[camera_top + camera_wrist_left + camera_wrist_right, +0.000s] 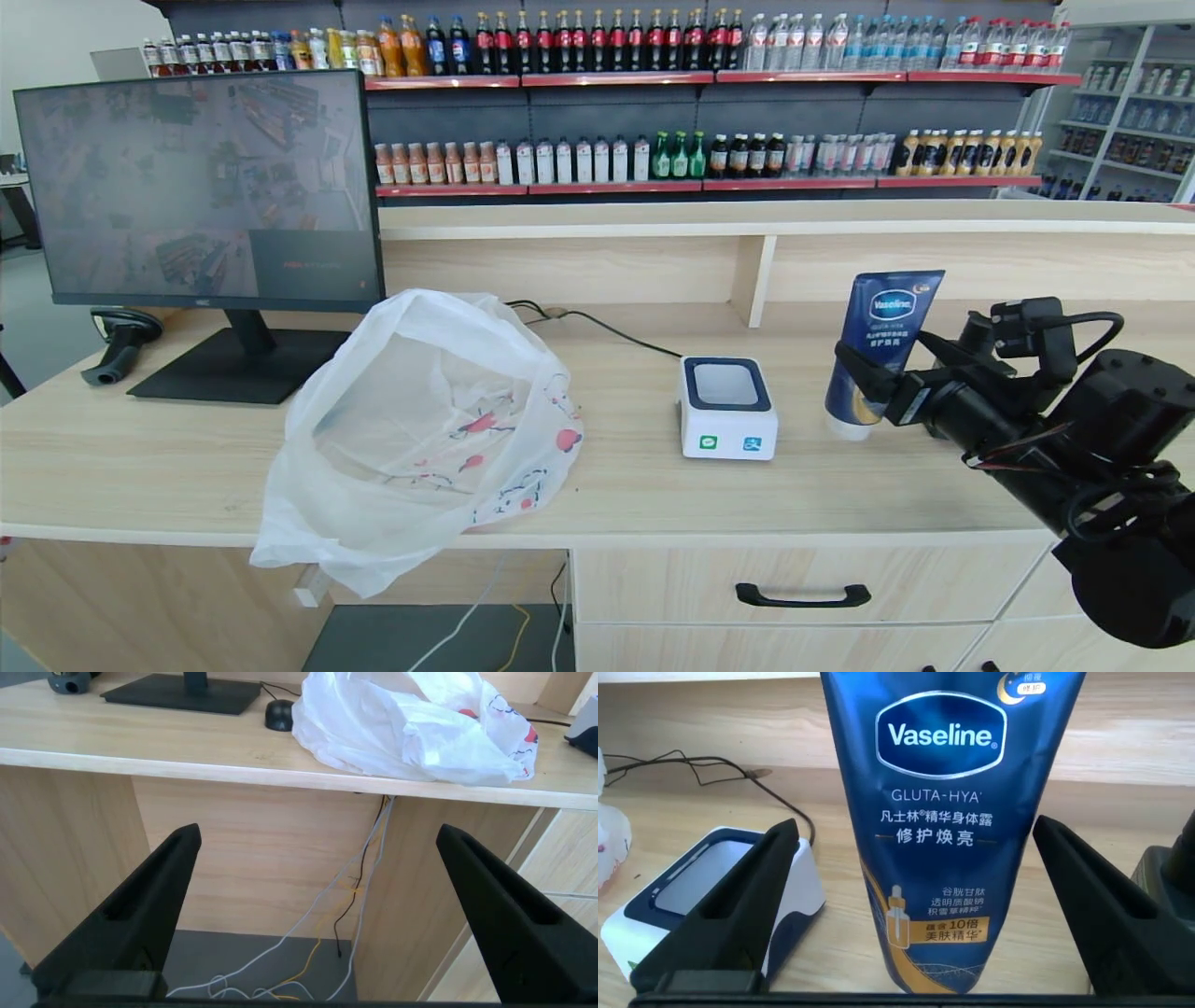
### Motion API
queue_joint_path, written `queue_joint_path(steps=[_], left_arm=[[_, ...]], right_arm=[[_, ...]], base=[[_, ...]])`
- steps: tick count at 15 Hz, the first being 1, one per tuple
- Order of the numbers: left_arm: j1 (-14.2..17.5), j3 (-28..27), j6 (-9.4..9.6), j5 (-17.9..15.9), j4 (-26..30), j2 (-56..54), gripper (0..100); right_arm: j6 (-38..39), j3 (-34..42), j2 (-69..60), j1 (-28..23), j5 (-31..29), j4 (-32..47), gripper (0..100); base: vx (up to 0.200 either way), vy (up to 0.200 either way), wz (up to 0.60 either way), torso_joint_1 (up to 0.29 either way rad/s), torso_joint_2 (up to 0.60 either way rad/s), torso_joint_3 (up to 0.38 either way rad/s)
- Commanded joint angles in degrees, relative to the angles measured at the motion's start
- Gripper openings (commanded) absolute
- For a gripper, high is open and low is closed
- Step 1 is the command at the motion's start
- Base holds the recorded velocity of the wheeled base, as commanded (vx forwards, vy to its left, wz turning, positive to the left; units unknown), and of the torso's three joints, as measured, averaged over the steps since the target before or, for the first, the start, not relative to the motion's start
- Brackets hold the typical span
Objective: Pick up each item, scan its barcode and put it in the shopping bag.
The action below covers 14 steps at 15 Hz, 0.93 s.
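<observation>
Shop shelves lined with rows of drink bottles (709, 56) run along the back wall, and in front of them stands a long pale wooden counter (653, 495) with a raised ledge at its far side. On the counter's left end sits a black flat-screen monitor (201, 187) on a square foot, with a black handheld scanner (117, 345) resting beside it near the edge. The translucent white plastic shopping bag with red and dark print (420, 420) lies slumped just right of the monitor's foot, its mouth gaping toward the robot and its lower part hanging over the counter's front edge. Near it to the right sits the small white box-shaped barcode scanner with a dark blue frame around its window (728, 406), a black cable (597, 327) trailing behind it. Just beside the scanner on the right, the dark blue squeeze tube of body lotion (887, 345) stands upright on its white cap. The right gripper (882, 359) is level with the tube, its jaws spread wide on either side of it and not touching it. The left gripper (318, 831) hangs in front of and a little above the counter's edge on the bag's side, jaws also wide apart and holding nothing, facing the wooden front panel where thin cables (360, 896) dangle.
</observation>
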Motion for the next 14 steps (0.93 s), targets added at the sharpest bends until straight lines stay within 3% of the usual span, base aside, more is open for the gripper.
queue_joint_path(steps=[1, 4, 14], left_arm=[[0.0, 0.0, -0.08, 0.0, 0.0, 0.0, 100], [0.0, 0.0, 0.01, 0.0, 0.0, 0.0, 100], [0.0, 0.0, 0.01, 0.0, 0.0, 0.0, 100]], right_arm=[[-0.2, 1.8, -1.1, -0.7, 0.0, -0.1, 100], [-0.5, 4.2, -4.1, -0.5, 0.0, -0.1, 100], [-0.5, 2.4, -1.9, 1.9, 0.2, -0.1, 100]], base=[[0.0, 0.0, 0.0, 0.0, 0.0, 0.0], [0.0, 0.0, 0.0, 0.0, 0.0, 0.0], [0.0, 0.0, 0.0, 0.0, 0.0, 0.0]])
